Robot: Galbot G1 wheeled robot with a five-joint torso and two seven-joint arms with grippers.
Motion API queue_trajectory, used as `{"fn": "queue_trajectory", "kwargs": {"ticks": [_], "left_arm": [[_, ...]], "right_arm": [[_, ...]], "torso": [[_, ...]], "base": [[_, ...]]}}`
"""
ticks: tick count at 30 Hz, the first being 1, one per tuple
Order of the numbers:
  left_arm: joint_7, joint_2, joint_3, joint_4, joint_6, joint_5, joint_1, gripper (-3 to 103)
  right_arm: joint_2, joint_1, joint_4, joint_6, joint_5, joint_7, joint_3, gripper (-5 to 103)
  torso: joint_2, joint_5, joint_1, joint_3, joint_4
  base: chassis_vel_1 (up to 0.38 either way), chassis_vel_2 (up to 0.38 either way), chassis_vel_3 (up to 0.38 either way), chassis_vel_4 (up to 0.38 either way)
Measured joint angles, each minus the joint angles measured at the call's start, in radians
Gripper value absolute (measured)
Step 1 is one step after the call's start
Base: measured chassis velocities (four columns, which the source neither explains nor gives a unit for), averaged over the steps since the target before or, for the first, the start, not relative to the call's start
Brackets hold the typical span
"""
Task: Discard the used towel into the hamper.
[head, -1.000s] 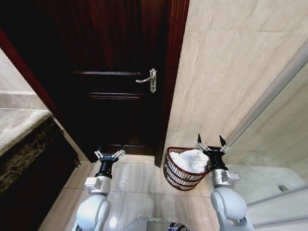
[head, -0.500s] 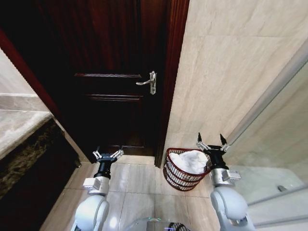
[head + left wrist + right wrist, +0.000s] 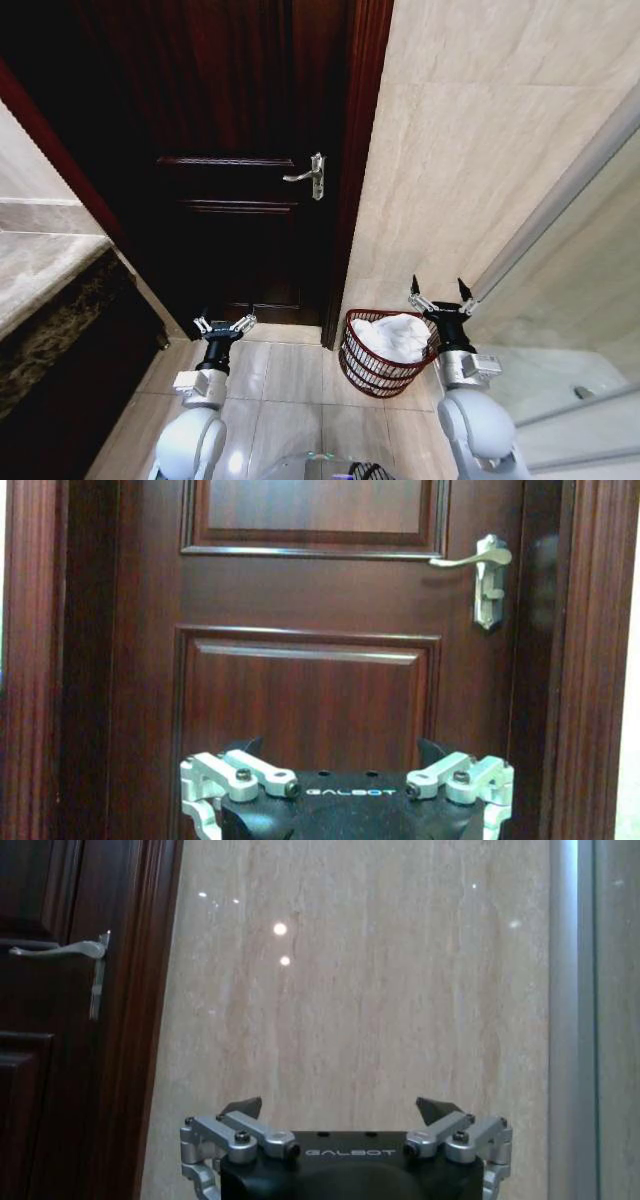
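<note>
— Since the towel [image 3: 392, 336] already lies bunched inside the hamper [image 3: 378, 374], on the floor tiles at the foot of the beige wall just right of the door frame, anything left to do?
— Probably only the retreat. Looks settled well within the rim, nothing draped over the wicker.
— And the right gripper [image 3: 439, 296]?
— Just beside the hamper's far right rim, raised above it, fingers spread apart and empty. Same spread seen from the right wrist [image 3: 340, 1111], pointing at the bare wall.
— So how best to finish?
— Draw the right arm up and back, keeping clear of the rim so as not to tip a light basket. Best kept spread, to avoid snagging cloth.
— Left side?
— Left gripper [image 3: 224, 325] idle, well apart from the hamper, low before the dark door [image 3: 310, 630], fingers also apart and holding nothing.
— Risks?
— Brushing the hamper on the way out; otherwise little, by the look of it.
</note>
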Motion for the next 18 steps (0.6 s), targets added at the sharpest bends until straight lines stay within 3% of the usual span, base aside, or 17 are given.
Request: {"fn": "queue_trajectory", "kwargs": {"ticks": [18], "left_arm": [[0.002,0.002,-0.010,-0.006,0.008,-0.002,-0.008,100]], "right_arm": [[-0.005,0.008,-0.002,-0.007,0.003,0.000,-0.002,100]], "torso": [[0.053,0.0000,0.023,0.030,0.0000]], "base": [[0.000,0.000,0.000,0.000]]}}
